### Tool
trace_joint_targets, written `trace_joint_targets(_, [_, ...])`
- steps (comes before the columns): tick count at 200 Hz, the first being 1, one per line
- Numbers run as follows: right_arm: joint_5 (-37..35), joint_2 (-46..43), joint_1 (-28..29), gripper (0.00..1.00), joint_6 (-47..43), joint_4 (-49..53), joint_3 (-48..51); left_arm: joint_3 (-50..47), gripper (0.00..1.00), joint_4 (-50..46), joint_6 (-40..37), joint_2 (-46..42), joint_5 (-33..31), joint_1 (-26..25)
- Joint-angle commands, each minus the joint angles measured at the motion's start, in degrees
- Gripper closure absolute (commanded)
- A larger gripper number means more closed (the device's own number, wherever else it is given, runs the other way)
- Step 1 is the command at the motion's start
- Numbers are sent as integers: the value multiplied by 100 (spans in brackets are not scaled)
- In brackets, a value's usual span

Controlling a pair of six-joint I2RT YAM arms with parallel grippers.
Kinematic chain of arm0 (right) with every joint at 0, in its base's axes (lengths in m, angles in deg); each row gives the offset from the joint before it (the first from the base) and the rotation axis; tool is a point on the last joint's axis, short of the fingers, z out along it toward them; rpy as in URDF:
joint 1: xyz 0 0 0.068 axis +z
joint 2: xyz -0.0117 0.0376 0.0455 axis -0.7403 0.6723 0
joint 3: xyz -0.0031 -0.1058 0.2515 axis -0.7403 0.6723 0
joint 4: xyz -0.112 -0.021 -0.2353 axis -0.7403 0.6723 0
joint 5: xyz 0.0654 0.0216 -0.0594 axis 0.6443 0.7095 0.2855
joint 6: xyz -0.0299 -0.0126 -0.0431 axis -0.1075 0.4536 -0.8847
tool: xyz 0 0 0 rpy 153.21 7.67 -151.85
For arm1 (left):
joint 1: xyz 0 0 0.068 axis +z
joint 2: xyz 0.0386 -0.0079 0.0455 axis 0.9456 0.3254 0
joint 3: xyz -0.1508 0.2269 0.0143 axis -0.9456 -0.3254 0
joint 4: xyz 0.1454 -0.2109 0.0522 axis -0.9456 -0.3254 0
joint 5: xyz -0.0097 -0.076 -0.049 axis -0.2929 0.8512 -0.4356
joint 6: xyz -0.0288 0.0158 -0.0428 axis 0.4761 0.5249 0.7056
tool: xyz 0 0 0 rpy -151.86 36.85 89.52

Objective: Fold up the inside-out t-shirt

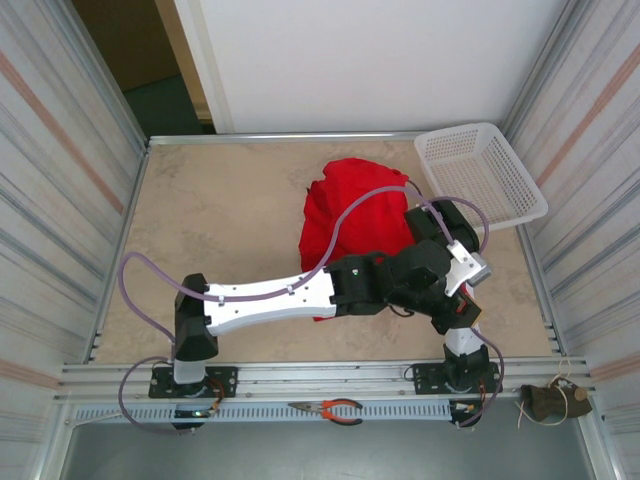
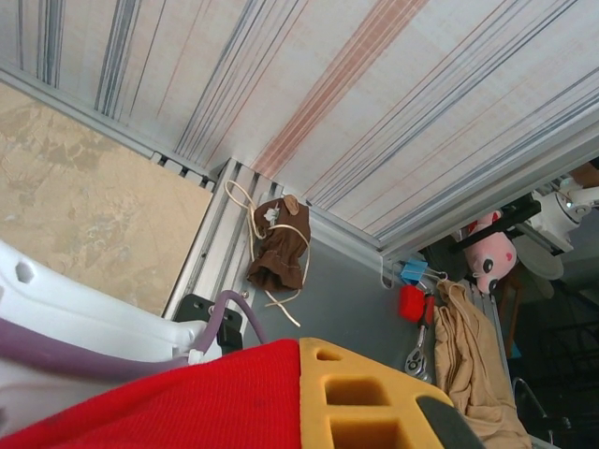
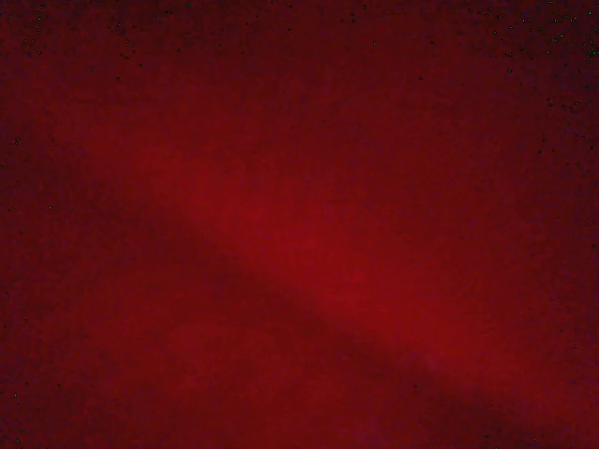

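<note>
The inside-out t-shirt [image 1: 350,205] is a bright red bunched heap on the right half of the table, with no graphic showing. My left arm reaches across the front to the right, and my left gripper [image 1: 455,295] is raised high beside the right arm. In the left wrist view its yellow finger [image 2: 374,393] presses against red t-shirt cloth [image 2: 187,398], shut on it. My right arm's wrist [image 1: 440,225] goes into the heap's right side, its fingers hidden by cloth. Dark red fabric [image 3: 299,224] covers the right wrist view.
A white plastic basket [image 1: 480,175] sits tilted at the table's back right corner. Orange-handled pliers [image 1: 335,408] lie on the front rail, and a brown pouch [image 1: 550,400] lies off the front right. Striped walls flank both sides. Bare tabletop [image 1: 220,210] spreads left.
</note>
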Motion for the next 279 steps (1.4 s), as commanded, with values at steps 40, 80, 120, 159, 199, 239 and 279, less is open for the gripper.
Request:
trace_joint_targets(40, [758,537,-42,11,731,-373,-567,456,100,1215,51,-146,1209,-378])
trace_joint_targets(80, [753,465,-20,9,680,-164,-302,324,100,1228,45,-256,1150,-317])
trace_joint_targets(120, [763,628,101,8,805,-199,-533,213,100,1216,63,-276,1168,-290])
trace_joint_targets(159, [378,937,158,0,1061,-340,-943,-30,100,1474,243,-280,1433,-264])
trace_joint_targets(199, [-21,1302,159,1,1339,-452,-1550,-564,100,1898,425,-463,1534,-263])
trace_joint_targets(239, [-213,1381,108,25,1445,-476,-1777,-1360,100,2533,668,-769,1384,-224])
trace_joint_targets(279, [-35,1216,54,52,1346,-482,-1665,-2223,100,3293,1003,-1158,997,-50])
